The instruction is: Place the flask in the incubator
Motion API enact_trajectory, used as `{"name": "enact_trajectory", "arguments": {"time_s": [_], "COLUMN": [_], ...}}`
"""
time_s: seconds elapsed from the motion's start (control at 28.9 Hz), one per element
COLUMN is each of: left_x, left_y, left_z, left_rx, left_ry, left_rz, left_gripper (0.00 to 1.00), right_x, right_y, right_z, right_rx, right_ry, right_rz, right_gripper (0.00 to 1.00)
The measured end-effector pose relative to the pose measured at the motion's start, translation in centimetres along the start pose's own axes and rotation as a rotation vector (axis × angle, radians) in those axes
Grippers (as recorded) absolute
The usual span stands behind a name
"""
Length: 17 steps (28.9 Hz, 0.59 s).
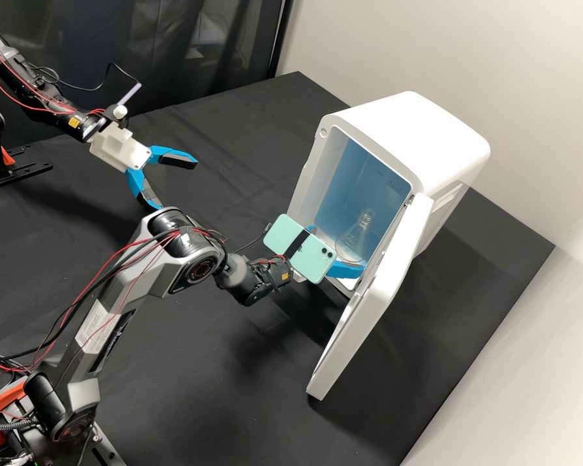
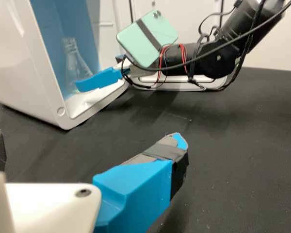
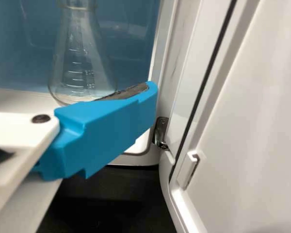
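A clear glass conical flask (image 1: 359,234) stands upright on the floor of the white incubator (image 1: 421,136), whose inside is blue. The incubator door (image 1: 377,285) hangs open toward the bench front. My right gripper (image 1: 343,251) sits at the incubator's mouth, open, with one blue finger (image 3: 106,124) just in front of the flask (image 3: 82,53) and apart from it. The left wrist view shows the same flask (image 2: 75,62) behind that finger (image 2: 99,79). My left gripper (image 1: 175,183) hovers open and empty over the bench, well left of the incubator (image 2: 34,73).
A mint-green phone-like block (image 1: 304,248) rides on the right wrist, close to the incubator's rim. The door's inner face (image 3: 262,121) stands right beside the right finger. Black bench cloth (image 1: 240,362) lies bare in front; a white wall lies behind the incubator.
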<state>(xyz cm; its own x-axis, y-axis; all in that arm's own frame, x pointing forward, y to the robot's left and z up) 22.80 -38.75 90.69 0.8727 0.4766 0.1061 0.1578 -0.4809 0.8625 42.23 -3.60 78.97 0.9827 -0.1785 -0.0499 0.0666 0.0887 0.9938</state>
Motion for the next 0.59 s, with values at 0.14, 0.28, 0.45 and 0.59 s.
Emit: {"name": "enact_trajectory", "arguments": {"time_s": [0.14, 0.28, 0.45, 0.59], "left_x": [-0.2, -0.4, -0.5, -0.5], "left_y": [-0.1, -0.47, -0.78, -0.72], "left_z": [0.1, 0.2, 0.1, 0.1], "left_rx": [0.0, -0.033, -0.032, -0.03], "left_ry": [-0.012, 0.007, 0.007, 0.005], "left_rz": [0.05, 0.067, 0.069, 0.081], "left_gripper": [1.0, 1.0, 1.0, 1.0], "right_x": [-0.8, -1.6, -2.4, -3.4], "right_y": [0.0, -0.3, -1.0, -1.9], "right_z": [-0.2, -0.7, -1.3, -1.3], "right_rx": [-0.006, -0.024, -0.053, -0.072], "right_ry": [0.023, 0.041, 0.068, 0.071], "right_rz": [0.025, 0.052, 0.049, 0.044], "right_gripper": [1.0, 1.0, 1.0, 1.0]}}
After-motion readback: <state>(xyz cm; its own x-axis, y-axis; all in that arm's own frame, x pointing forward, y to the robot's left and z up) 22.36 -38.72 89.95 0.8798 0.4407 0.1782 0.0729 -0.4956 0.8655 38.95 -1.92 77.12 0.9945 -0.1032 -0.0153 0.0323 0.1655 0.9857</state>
